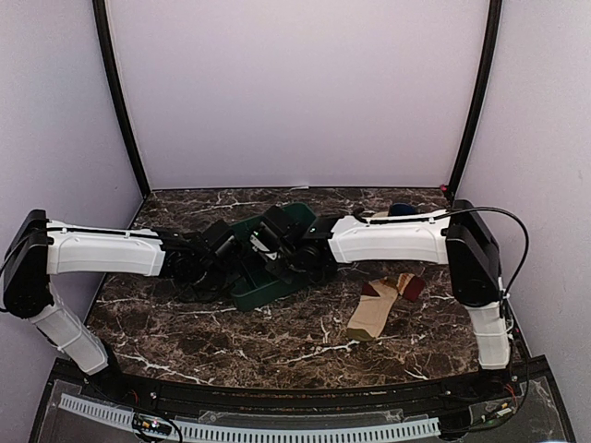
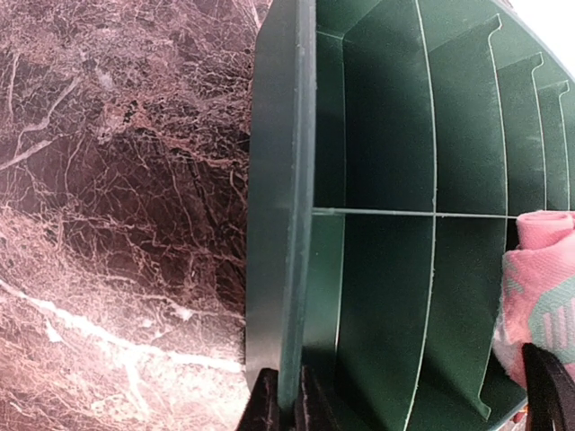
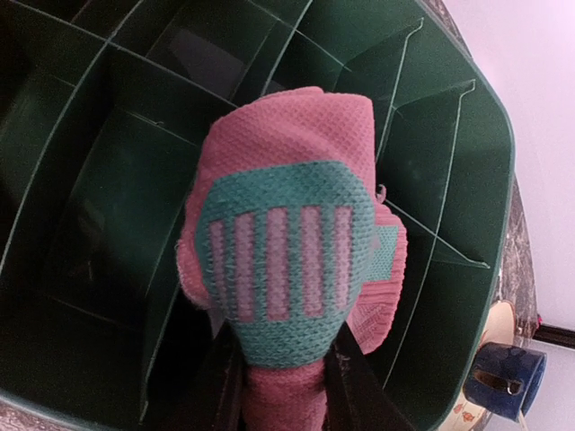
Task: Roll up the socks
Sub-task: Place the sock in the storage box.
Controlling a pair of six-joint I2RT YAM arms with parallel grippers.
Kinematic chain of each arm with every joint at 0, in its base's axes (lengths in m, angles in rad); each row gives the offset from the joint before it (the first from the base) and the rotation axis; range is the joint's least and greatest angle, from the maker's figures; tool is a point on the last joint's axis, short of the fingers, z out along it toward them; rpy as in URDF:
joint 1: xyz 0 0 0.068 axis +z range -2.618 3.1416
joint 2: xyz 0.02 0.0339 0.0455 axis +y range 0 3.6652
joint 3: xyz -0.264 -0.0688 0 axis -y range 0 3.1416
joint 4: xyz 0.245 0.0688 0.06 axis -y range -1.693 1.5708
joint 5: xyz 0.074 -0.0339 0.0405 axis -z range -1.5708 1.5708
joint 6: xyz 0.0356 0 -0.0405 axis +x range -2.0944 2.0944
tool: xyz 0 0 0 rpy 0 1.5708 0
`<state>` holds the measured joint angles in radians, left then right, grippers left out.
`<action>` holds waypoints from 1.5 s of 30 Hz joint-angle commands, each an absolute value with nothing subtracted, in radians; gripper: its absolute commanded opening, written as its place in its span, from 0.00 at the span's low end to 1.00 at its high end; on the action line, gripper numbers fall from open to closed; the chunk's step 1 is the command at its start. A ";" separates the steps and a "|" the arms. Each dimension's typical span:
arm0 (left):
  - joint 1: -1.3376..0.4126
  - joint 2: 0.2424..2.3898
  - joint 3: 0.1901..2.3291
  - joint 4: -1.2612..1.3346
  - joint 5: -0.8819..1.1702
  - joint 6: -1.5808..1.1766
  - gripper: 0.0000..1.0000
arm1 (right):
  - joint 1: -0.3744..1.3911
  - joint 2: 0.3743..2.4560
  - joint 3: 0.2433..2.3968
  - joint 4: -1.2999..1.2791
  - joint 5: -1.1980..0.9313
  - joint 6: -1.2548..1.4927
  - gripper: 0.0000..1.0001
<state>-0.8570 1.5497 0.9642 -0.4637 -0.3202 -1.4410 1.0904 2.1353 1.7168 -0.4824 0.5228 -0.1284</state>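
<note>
The rolled pink sock [image 3: 286, 242], with a teal patch striped in pale pink, hangs over a compartment of a green divided bin [image 3: 492, 171]. My right gripper [image 3: 283, 386] is shut on the sock's lower end. In the left wrist view the pink sock [image 2: 539, 287] shows at the right edge inside the bin. My left gripper [image 2: 286, 406] is shut on the bin's left wall [image 2: 280, 180]. The tan sock [image 1: 380, 306], with dark maroon heel and toe, lies flat on the marble table to the right of the bin [image 1: 268, 291]. Both grippers [image 1: 242, 257] [image 1: 277, 242] meet over the bin.
A blue cup-like object [image 3: 503, 377] sits just beyond the bin's far right corner, near the back wall [image 1: 404, 210]. Thin dividers [image 2: 433, 215] split the bin into several compartments. The dark marble table [image 1: 185, 332] is walled on three sides.
</note>
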 commanded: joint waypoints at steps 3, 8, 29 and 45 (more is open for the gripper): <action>-0.870 1.556 0.912 -0.536 -0.165 -1.488 0.00 | 1.091 2.179 1.804 -0.599 0.433 -0.040 0.00; -0.870 1.546 0.901 -0.526 -0.160 -1.487 0.00 | 1.062 2.177 1.786 -0.626 0.385 0.013 0.00; -0.870 1.541 0.897 -0.489 -0.155 -1.478 0.00 | 0.922 2.178 1.802 -0.774 0.122 0.204 0.00; -0.870 1.543 0.891 -0.430 -0.130 -1.474 0.00 | 0.938 2.270 1.835 -0.902 0.143 0.213 0.00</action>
<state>-0.8566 1.5322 0.9375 -0.4210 -0.2996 -1.4399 0.9424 2.1780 1.8561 -0.7128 0.1108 0.1890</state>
